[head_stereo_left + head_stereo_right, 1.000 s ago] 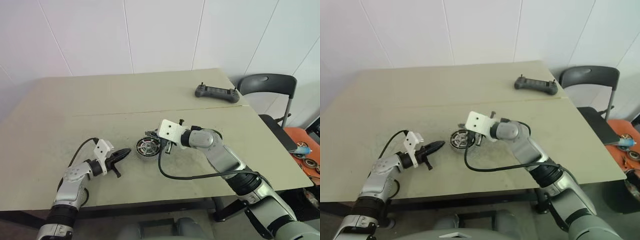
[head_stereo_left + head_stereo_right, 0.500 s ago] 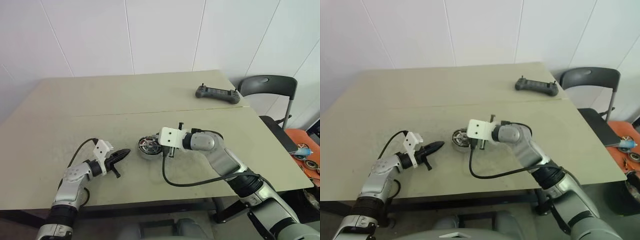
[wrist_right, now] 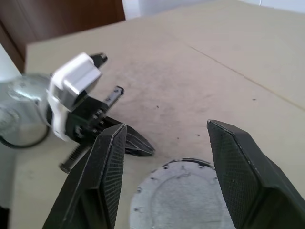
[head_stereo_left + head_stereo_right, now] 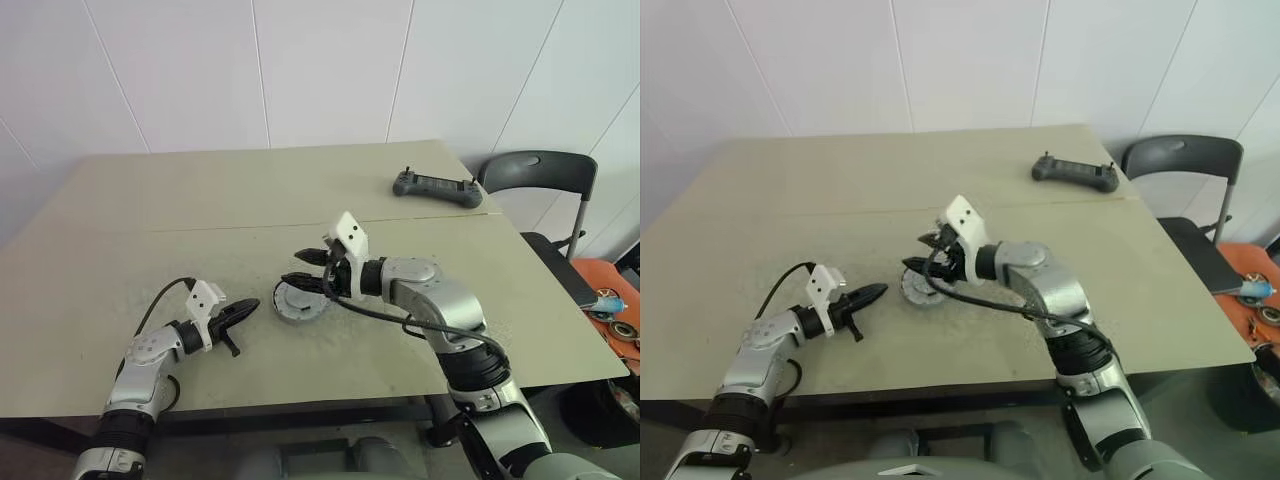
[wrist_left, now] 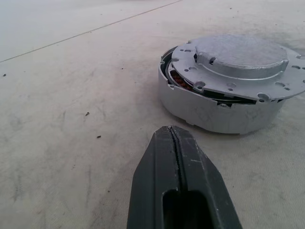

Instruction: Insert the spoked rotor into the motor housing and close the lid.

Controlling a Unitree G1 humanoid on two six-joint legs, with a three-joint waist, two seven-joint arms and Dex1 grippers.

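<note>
The round grey notched-rim metal lid (image 5: 238, 64) sits slightly askew on the dark-rimmed motor housing (image 5: 214, 109) mid-worktop (image 4: 150, 210), apparently not fully seated. Right hand (image 3: 164, 157) hovers above, spread, empty. Left hand (image 5: 174, 157), pressed together, waits just beside.

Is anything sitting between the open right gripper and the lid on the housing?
Nothing visible. The right gripper hangs with its jaws apart just above the lid, which lies on the housing slightly askew, copper windings showing at one edge. The shut left gripper is off to the side on the table.
</note>
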